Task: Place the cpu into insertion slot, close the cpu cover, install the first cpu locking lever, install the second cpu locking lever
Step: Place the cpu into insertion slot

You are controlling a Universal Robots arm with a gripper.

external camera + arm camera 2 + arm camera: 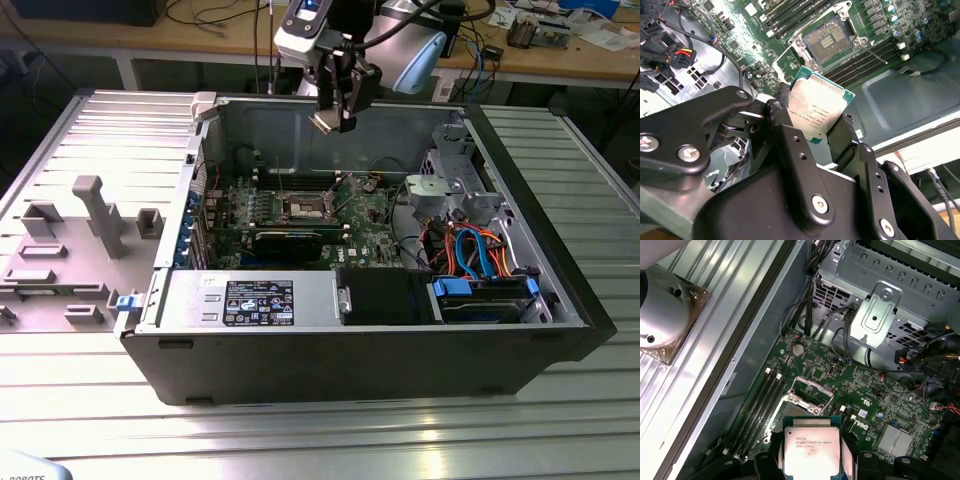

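Since the chip must go down flat onto its contacts, the tool (812, 120) is clamped on the cpu (816, 107) by two opposite edges. This leaves the silver-grey top face clear and the part level between the black fingers. In the exterior view the pair hangs high over the open case (560, 300), well above the green board, so I judge the chip is being carried and is not yet seated.

Below it, the insertion slot (832, 40) lies bare, its dull contact field showing inside a silver rim. That fits a socket waiting to receive the part. In the first wrist view a thin silver frame stands at the slot's edge; I take it for the cover (815, 384), tipped up out of the way, though I cannot be sure.

Rows of long memory slots (867, 60) run close along the socket, so there is little free room beside it on the board. A long black expansion card (290, 241) sits just beside the socket. Further off, the perforated drive cage (880, 305) and a tangle of orange and blue cables (480, 245) crowd the exterior view's right. The power supply (250, 300) lines the case's near wall. The whole case rests on a ribbed metal worktop (300, 430).
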